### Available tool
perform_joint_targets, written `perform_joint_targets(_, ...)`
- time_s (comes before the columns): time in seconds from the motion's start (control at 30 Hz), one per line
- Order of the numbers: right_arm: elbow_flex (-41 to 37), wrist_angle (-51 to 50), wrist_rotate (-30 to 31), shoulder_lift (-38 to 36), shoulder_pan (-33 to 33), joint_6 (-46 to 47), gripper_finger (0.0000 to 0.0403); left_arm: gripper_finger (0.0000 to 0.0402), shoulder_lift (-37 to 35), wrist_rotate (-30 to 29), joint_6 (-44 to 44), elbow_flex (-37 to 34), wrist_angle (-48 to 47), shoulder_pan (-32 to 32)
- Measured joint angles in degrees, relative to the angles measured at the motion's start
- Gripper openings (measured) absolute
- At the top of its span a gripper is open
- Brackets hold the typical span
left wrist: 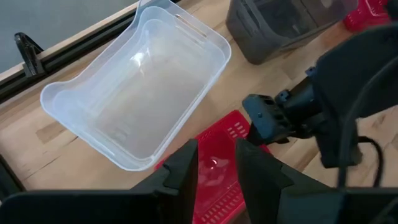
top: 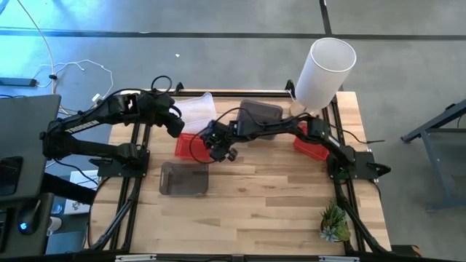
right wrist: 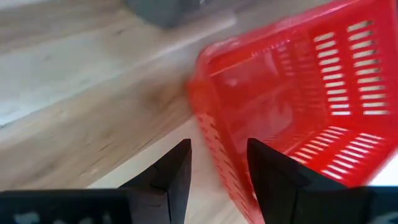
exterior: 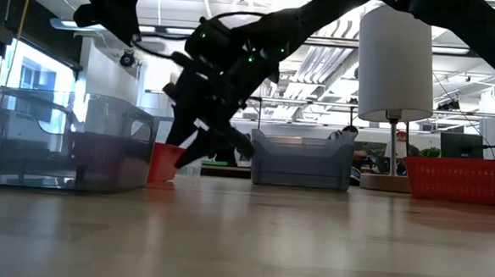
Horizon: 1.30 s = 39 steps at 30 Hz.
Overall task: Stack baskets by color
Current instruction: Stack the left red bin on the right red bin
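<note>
A red basket [top: 188, 145] rests on its base on the table, left of centre. My right gripper [right wrist: 217, 163] is open and slants down over one end of it. The basket's end wall [right wrist: 214, 143] runs between the two fingers, and I cannot tell whether they touch it. My left gripper [left wrist: 216, 155] hangs open, high above the same red basket [left wrist: 231, 127], with nothing between its fingers. The clear baskets [left wrist: 137, 87], nested, sit at the table's far edge beside my left gripper [top: 177, 125].
A dark grey basket [top: 183, 178] stands near the front left. Another dark grey basket [top: 261, 113] is at the back. A second red basket [top: 309, 145] lies under my right arm. A white cylinder [top: 324, 69] stands at the back right, a small plant [top: 335, 224] front right.
</note>
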Motion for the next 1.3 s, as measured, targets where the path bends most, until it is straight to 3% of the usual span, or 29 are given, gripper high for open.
perform_joint_targets(0.17,0.0,-0.3,2.9,0.2,0.5,0.5,0.0124,0.0095,0.0,0.1,-0.2,0.0,0.0,0.0)
perform_joint_targets(0.47,0.0,-4.6,5.5,0.0,0.8,-0.1,0.0007,0.0093,0.0,0.1,0.0,0.0,0.0,0.0)
perform_joint_targets(0.8,0.0,-12.4,3.3,-3.0,0.8,7.1,0.0002,0.0091,0.0,0.1,0.0,0.0,-0.1,0.0)
perform_joint_targets(1.3,0.0,-28.7,-3.6,-13.3,0.9,14.4,0.0000,0.0090,0.0,-0.2,0.4,0.0,-0.2,0.0)
